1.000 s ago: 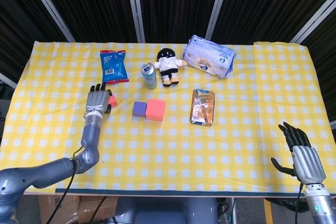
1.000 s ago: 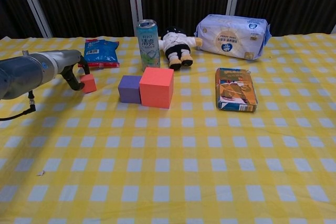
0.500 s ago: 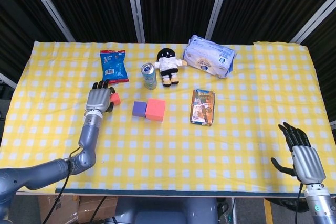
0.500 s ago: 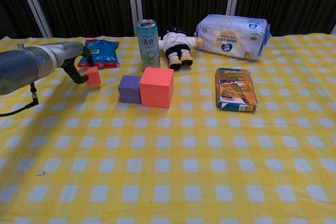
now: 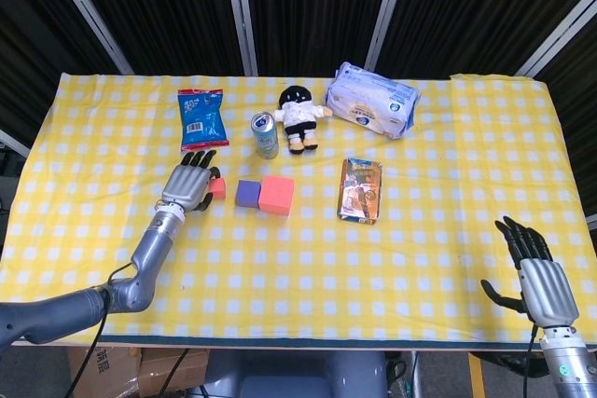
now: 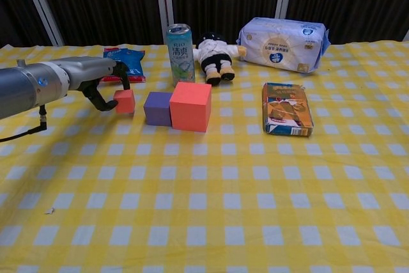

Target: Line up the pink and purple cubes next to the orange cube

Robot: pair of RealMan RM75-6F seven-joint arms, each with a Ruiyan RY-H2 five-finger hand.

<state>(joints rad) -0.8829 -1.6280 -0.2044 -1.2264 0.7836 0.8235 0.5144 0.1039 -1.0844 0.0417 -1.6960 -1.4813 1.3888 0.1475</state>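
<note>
While the left robot hand (image 6: 105, 87) grips the pink cube (image 6: 124, 101), it sits just left of the purple cube (image 6: 157, 108).

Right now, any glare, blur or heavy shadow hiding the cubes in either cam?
Head view: even light, sharp, no glare; pink cube partly hidden by the left hand. Chest view: purple cube and orange cube crisp with soft shadows; the near left forearm looks slightly soft.

A yellow-and-white checked cloth (image 6: 211, 222) is covering the bench. The grey left hand (image 6: 105, 84) is holding a pink cube (image 6: 124, 101); just beyond it are sitting a purple cube (image 6: 157, 108) and an orange cube (image 6: 190, 106).
</note>
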